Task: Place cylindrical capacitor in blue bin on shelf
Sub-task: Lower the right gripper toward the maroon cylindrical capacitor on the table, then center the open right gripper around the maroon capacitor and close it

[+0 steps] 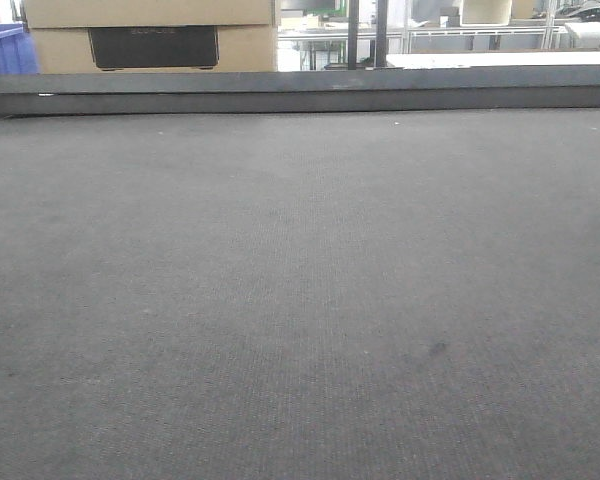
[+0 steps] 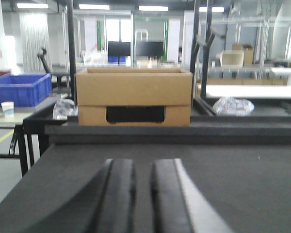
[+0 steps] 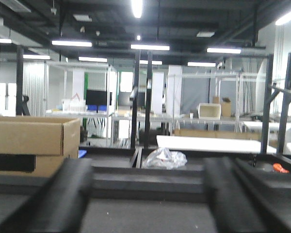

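A factory hall under strip lights lies behind a dark, felt-like bench (image 1: 300, 300), and the front view shows nothing lying on its top from the near edge to the raised far rail. Just beyond that far edge stands a cardboard box (image 2: 134, 97) with a dark cut-out handle. Well off past the bench's left edge, a blue crate (image 2: 20, 88) sits on another table; I cannot tell whether it is the bin meant. The cylindrical capacitor shows in none of the views, and no shiny steel shelf can be picked out with certainty among the pale racks far behind. The left pincer (image 2: 143, 167) hangs low over the bench, aimed at the box, its fingers (image 2: 120, 194) drawn close together with only a thin slot between them and nothing visible in it. The right pincer (image 3: 148, 174) is spread wide with nothing between its fingers (image 3: 63, 194), and looks across the far rail toward a crumpled clear bag (image 3: 165, 158). By my reading no part of the task is done: the capacitor has yet to be found and grasped, then carried to the shelf and released in the bin.
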Robot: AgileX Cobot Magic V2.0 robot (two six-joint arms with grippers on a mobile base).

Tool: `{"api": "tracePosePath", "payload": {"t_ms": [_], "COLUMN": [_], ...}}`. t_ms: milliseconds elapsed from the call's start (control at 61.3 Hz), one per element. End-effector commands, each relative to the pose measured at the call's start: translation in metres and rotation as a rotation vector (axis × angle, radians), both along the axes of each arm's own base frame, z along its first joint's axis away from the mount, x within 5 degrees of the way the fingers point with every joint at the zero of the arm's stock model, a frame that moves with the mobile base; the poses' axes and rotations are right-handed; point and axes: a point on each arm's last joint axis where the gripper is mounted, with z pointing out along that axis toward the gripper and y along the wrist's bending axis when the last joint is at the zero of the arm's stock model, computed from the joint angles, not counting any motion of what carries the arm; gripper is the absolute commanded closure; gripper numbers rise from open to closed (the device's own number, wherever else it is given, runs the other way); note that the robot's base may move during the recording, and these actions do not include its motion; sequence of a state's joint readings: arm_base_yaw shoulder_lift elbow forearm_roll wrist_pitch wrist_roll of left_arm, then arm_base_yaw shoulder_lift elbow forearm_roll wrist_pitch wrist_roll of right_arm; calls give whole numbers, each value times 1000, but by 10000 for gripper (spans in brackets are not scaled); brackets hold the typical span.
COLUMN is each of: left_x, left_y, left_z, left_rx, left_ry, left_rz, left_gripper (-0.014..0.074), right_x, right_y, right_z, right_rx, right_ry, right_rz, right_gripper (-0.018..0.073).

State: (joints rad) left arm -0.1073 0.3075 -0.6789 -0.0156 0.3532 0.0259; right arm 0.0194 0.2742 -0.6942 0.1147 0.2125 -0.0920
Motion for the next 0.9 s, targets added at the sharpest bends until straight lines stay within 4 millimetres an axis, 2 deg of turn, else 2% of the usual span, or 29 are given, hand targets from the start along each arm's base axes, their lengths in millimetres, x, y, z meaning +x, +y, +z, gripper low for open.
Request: {"api": "tracePosePath", "payload": {"t_ms": [0,114,228,326,473,587,718,800,881], "left_x": [11,21,24,26,27,27,27,27,27], "left_y": [-2,-3,-5,-7,-7,-7,-7,-7,-7], "left_z": [3,2,1,0,0,0,0,0,0], "left_rx": [5,5,6,8,9,9,9,9,9], "left_ry": [56,92,102,111,113,113,113,113,113], "left_rz": [-5,-11,-34,-53,-57,-57,-57,-57,-57], "left_gripper": [359,143,-17,-3,-3,-3,-3,-3,-3], "right_x": [20,43,64,81,101,105,100,99,103], "right_y": [1,1,1,1,1,0,-3,-5,-8], "right_z": [3,-2,-13,-31,-82,-126,-170,-184,-187], "right_rx": [-1,-2,-27,-37,-39,-37,-32,4,54], "right_ry": [66,142,239,327,466,468,414,407,382], "right_rz": [2,2,-6,-8,-12,-28,-54,-77,-111], "right_gripper": [35,-10,-13,-13,-13,-13,-12,-12,-12]}}
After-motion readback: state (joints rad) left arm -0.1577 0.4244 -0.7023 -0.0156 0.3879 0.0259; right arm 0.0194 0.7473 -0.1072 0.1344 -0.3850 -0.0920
